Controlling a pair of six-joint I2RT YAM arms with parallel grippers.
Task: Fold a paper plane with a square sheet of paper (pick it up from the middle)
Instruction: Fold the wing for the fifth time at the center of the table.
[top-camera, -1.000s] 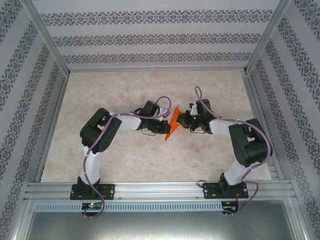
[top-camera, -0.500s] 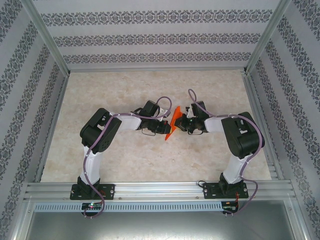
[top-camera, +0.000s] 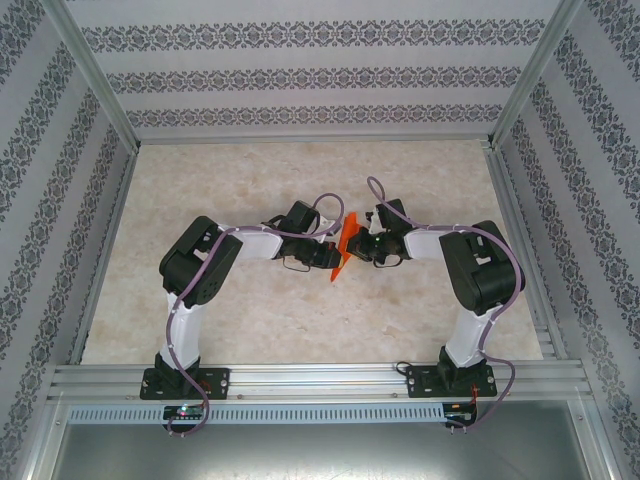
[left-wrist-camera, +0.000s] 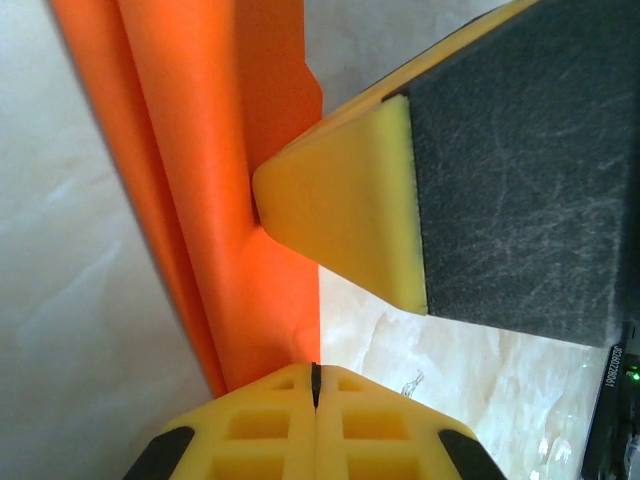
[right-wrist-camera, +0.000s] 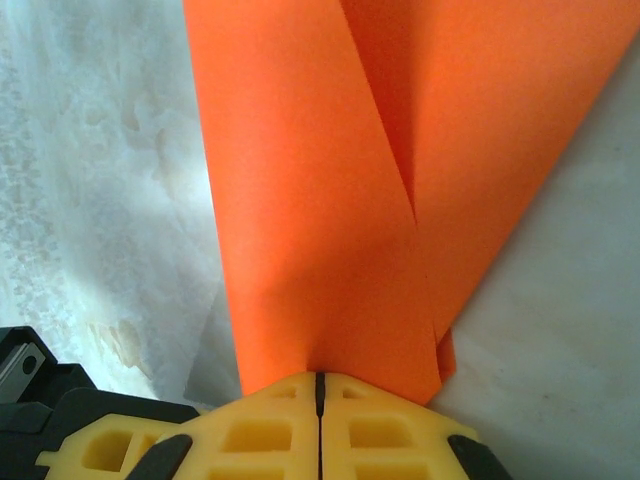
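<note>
The square sheet of paper (top-camera: 339, 264) is bright orange-red and folded into a slim, layered, pointed strip. It stands on edge above the middle of the table, between both grippers. My left gripper (top-camera: 331, 250) is shut on its left side. In the left wrist view the paper (left-wrist-camera: 200, 150) rises from the shut jaws of the left gripper (left-wrist-camera: 316, 382), and a yellow fingertip (left-wrist-camera: 340, 215) of the right gripper presses its face. My right gripper (top-camera: 353, 243) is shut on the other side. The right wrist view shows overlapping flaps of the paper (right-wrist-camera: 320, 200) pinched in the right gripper (right-wrist-camera: 320, 385).
The pale marble-patterned table top (top-camera: 250, 180) lies bare around the arms. Aluminium frame rails (top-camera: 320, 378) run along the near edge and the sides, and patterned walls (top-camera: 320, 75) close in the back and both sides.
My right gripper has come down and turned a little, and its elbow has pulled in. The paper between them looks about as wide as before. The left arm has held still.
</note>
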